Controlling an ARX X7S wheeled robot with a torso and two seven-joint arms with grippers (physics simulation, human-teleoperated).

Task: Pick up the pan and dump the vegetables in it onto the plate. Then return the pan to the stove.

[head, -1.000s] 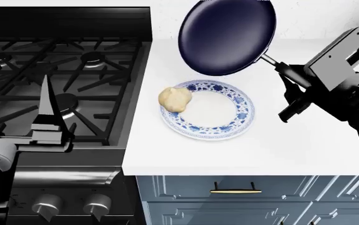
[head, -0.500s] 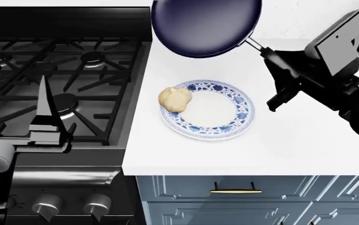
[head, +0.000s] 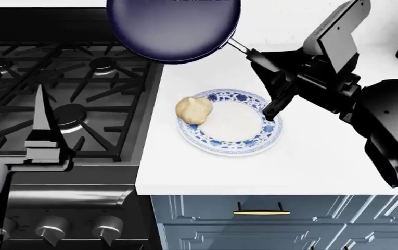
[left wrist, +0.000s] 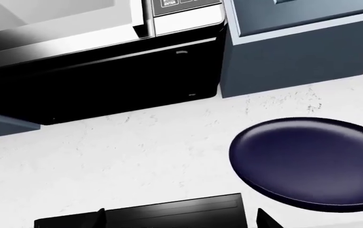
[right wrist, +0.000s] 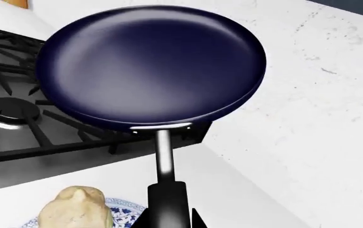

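In the left wrist view, the glossy dark navy round frying pan (left wrist: 311, 164) hangs in the air in front of the pale speckled wall, and a black microwave (left wrist: 99, 61) with a blue-grey cabinet (left wrist: 302, 47) beside it is above. The left gripper's two dark fingertips show at the bottom edge, wide apart, so I can tell from this view that it is open.

In the head view, the right gripper (head: 254, 56) holds the thin black handle of the pan, and the pan is high over the right edge of the large black gas stove (head: 60, 104) with cast-iron grates. The pale cream lumpy vegetable (head: 194, 110) lies on the left rim of the round white plate with blue floral border (head: 254, 133), on the white counter (head: 323, 166). I judge the dumping is done and the step in hand is the return of the pan. The left gripper (head: 44, 122) stands upright near the front burners with its fingers wide apart, holding nothing.

In the right wrist view, the pan is seen from its handle side, empty, above the grates. The next move calls for carrying it further over a burner, levelling it and lowering it. The left gripper near the front grates could stand in the way, so a rear burner seems safer.
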